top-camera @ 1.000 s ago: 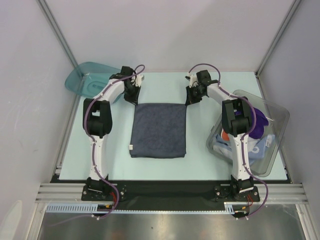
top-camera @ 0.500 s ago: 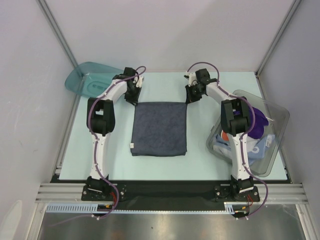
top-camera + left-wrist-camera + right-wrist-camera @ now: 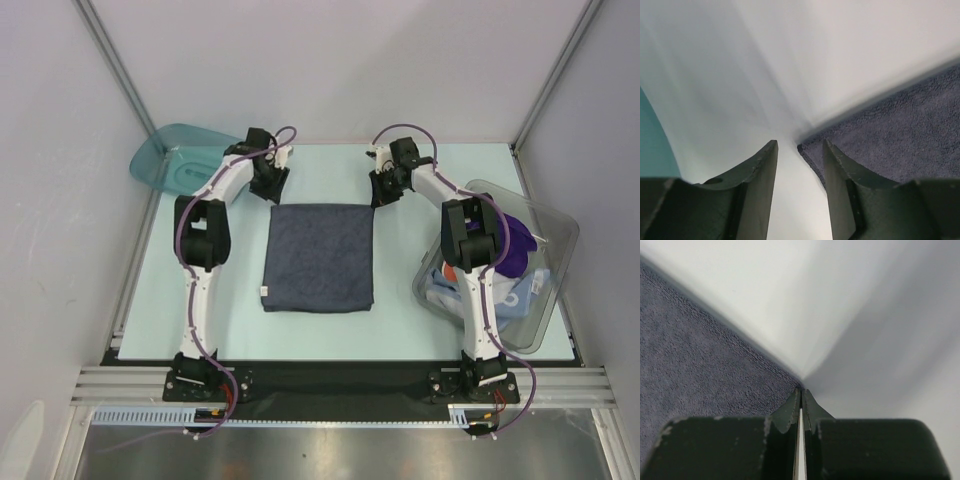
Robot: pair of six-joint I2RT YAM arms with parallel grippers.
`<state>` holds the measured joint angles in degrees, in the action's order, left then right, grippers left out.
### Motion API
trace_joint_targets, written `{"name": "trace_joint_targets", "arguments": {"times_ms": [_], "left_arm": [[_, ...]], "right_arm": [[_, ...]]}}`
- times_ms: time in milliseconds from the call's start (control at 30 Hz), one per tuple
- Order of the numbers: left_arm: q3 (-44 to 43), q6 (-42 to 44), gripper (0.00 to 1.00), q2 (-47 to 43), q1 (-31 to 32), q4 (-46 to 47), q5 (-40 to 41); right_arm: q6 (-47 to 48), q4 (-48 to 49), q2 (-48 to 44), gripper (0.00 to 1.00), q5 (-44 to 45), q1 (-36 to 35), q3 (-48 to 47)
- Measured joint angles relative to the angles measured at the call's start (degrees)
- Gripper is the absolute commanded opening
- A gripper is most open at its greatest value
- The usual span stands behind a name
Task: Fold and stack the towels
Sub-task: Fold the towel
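left gripper (image 3: 800,144): my fingers narrowly apart, straddling the far-left corner of the dark grey-blue towel (image 3: 320,257) | right gripper (image 3: 801,391): my fingers pressed together at its far-right corner, pinch unclear | towel flat, mid-table (image 3: 410,320)

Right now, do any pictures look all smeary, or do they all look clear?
Left wrist view: the table and the dark towel are free of blur along the towel's edge, and the fingers of the left gripper look sharp. Right wrist view: no smear runs along the towel's edge, with sharp fingers on the right gripper. Top view: sharp and evenly lit, with only soft shadows.
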<state>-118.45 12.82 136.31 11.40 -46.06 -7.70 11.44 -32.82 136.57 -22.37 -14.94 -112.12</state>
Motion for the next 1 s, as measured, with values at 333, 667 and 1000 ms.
{"name": "trace_joint_targets", "arguments": {"times_ms": [333,667,1000], "left_arm": [[-2.19,3.78,0.40,2.67,0.11,-1.14,-2.40],[-2.23,4.59,0.06,3.06,0.35,-1.46,-3.13],[-3.63,4.22,0.00,3.67,0.72,-2.64,-2.89]], "right_arm": [[0.22,-0.31,0.15,0.03,-0.17,0.02,-0.31],[0.22,-0.94,0.63,0.01,-0.59,0.07,-1.05],[0.22,-1.33,0.76,0.00,-0.39,0.07,-1.46]]}}
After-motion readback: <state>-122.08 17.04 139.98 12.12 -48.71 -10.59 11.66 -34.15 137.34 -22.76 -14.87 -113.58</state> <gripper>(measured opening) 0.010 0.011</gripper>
